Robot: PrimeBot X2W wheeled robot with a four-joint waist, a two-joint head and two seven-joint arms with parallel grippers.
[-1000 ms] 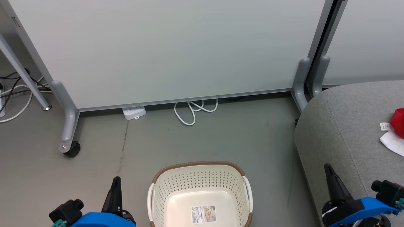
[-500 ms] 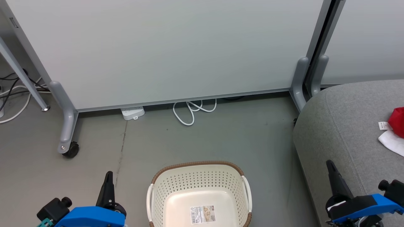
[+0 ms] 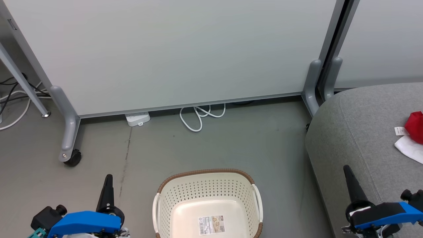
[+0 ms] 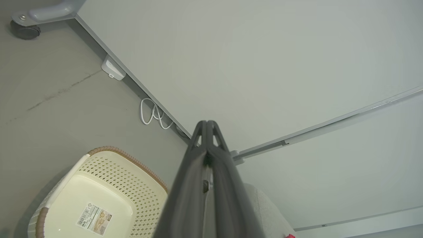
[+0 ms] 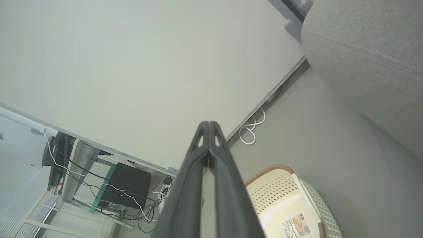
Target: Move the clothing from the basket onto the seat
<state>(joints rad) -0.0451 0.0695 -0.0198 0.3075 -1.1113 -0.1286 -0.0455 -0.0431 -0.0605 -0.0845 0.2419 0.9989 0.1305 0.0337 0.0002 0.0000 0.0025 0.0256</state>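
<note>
The cream basket [image 3: 207,193] with its brown rim stands on the floor at the bottom centre, holding nothing but a paper label [image 3: 211,225]; it shows too in the left wrist view [image 4: 99,188] and the right wrist view [image 5: 290,205]. On the grey seat [image 3: 360,132] at the right edge lies the red clothing [image 3: 414,123] with a white part beside it. My left gripper [image 3: 107,180] is shut, left of the basket. My right gripper [image 3: 347,170] is shut, over the seat's front corner. Both sets of fingers [image 4: 207,127] [image 5: 208,127] are pressed together with nothing between them.
A pale partition panel [image 3: 185,49] on grey wheeled legs [image 3: 67,132] stands behind the basket. A white power strip [image 3: 137,118] and a looped white cable [image 3: 200,117] lie at its foot. More cables and a table leg [image 3: 23,82] sit at the far left.
Both grippers have risen slightly and moved outward, the left one further left. The head view has shifted slightly.
</note>
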